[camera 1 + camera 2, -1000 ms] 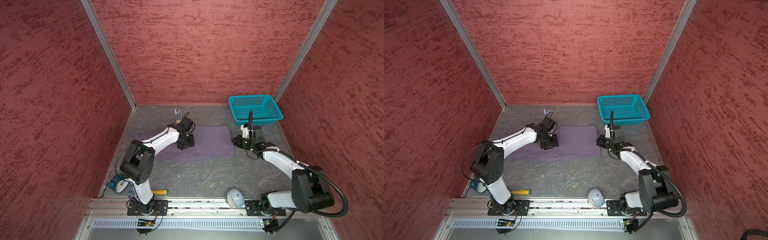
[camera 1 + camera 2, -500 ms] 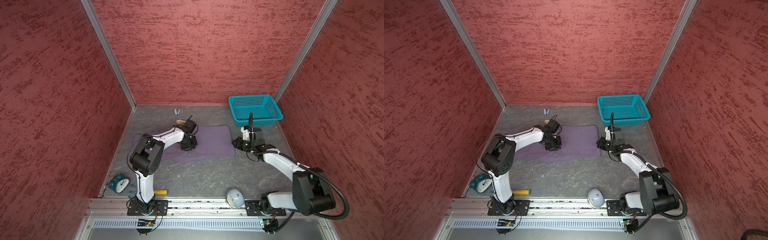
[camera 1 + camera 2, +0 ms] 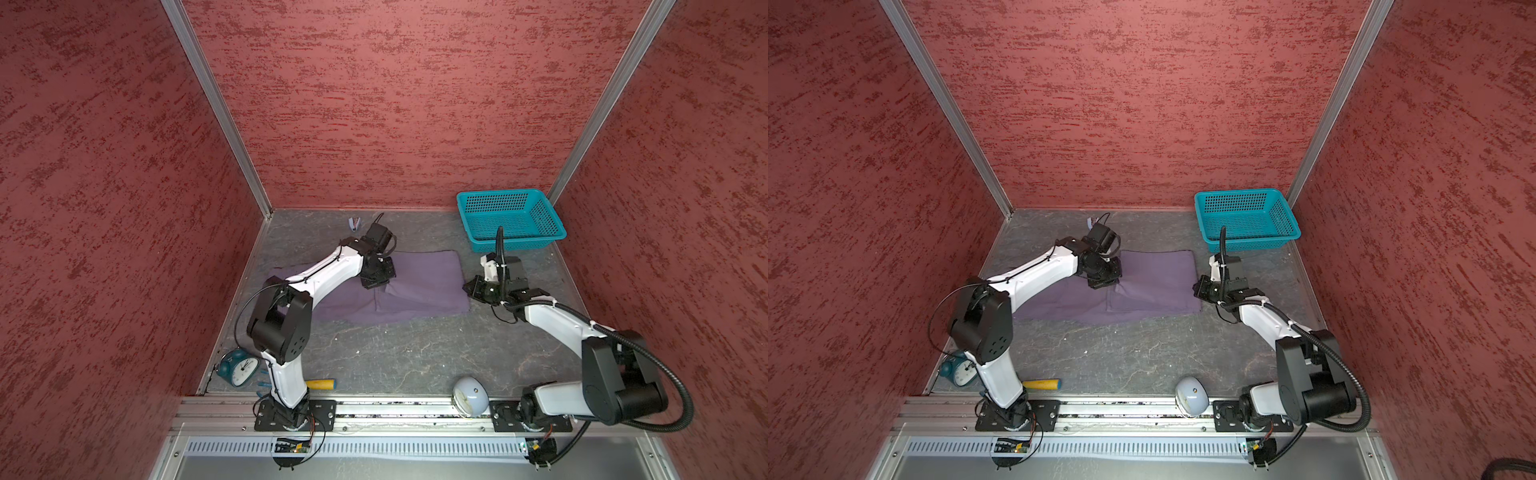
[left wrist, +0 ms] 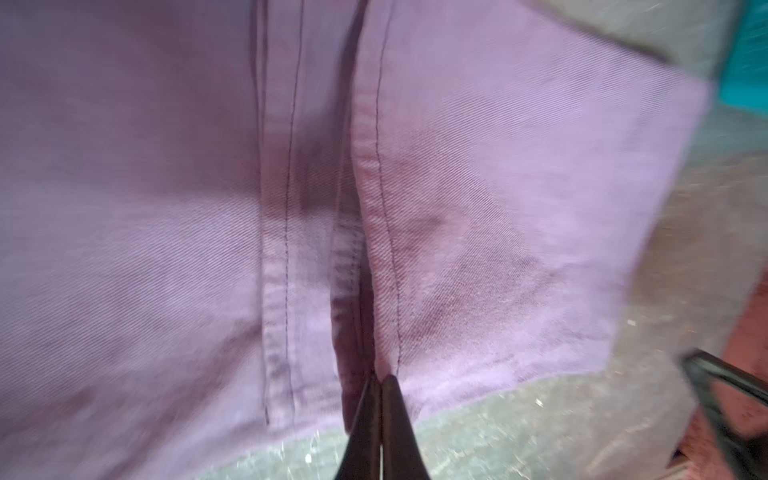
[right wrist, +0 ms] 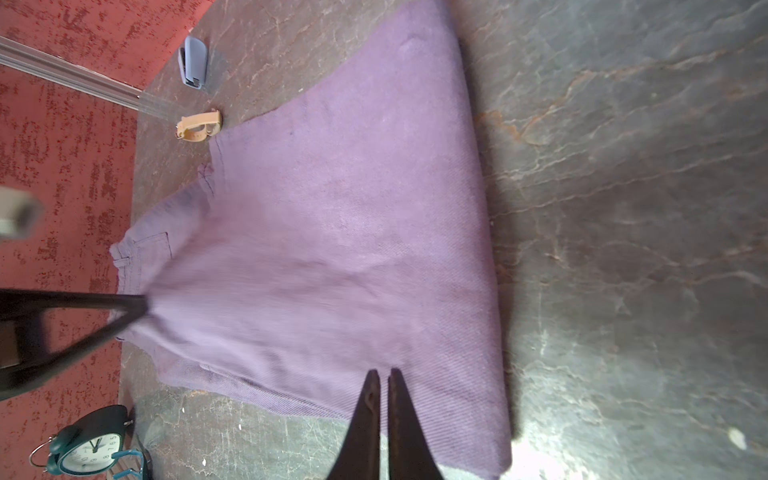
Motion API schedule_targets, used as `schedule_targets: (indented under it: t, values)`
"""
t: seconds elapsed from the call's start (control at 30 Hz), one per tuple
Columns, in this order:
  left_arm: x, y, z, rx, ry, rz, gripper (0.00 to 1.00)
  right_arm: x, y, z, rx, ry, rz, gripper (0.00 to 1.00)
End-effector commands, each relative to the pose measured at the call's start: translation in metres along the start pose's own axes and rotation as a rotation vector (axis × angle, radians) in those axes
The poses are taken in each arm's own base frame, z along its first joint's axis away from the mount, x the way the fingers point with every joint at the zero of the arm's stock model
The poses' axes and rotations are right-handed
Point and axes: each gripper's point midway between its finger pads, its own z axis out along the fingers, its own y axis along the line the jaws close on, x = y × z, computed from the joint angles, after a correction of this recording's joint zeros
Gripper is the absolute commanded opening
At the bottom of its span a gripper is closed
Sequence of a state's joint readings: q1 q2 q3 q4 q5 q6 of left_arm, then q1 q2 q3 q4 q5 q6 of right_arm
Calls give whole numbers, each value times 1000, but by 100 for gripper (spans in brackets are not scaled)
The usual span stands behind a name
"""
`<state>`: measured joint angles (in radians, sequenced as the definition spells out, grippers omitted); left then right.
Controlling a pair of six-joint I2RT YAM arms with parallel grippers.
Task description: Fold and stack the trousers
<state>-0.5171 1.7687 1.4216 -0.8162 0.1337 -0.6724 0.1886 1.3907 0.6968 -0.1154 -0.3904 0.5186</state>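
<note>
Now, left tool [image 4: 380,380] pinching trousers [image 3: 419,282] hem — right tool [image 5: 384,374] at edge

Left tool [image 3: 376,283], apparently shut, on trousers [image 3: 424,286].

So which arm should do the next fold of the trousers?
Probably the left hand: it pinches the trousers at their loose middle hem, ready to lift. The right hand sits by the folded end.

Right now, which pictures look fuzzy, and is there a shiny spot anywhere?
Left wrist view: the trousers are smeared toward the edges and sharper in the middle. Right wrist view: the cloth is streaked on one side, and there is white glare on the table. Both top views: crisp and evenly lit.
</note>
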Motion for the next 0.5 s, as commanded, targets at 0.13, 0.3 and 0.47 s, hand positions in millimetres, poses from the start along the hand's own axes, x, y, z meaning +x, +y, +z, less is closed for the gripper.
schedule_targets:
  t: [0.13,0.3,0.47]
  values:
    - [17,44,-24,-85,-18,-55,0,-3,5,2,-36,-11,-9,9]
    - [40,66,8,-70,43,-140,0,-5,7,0,-40,-17,-11,10]
    - [54,66,49,-57,129,-168,41,-6,10,-1,-52,-19,-2,13]
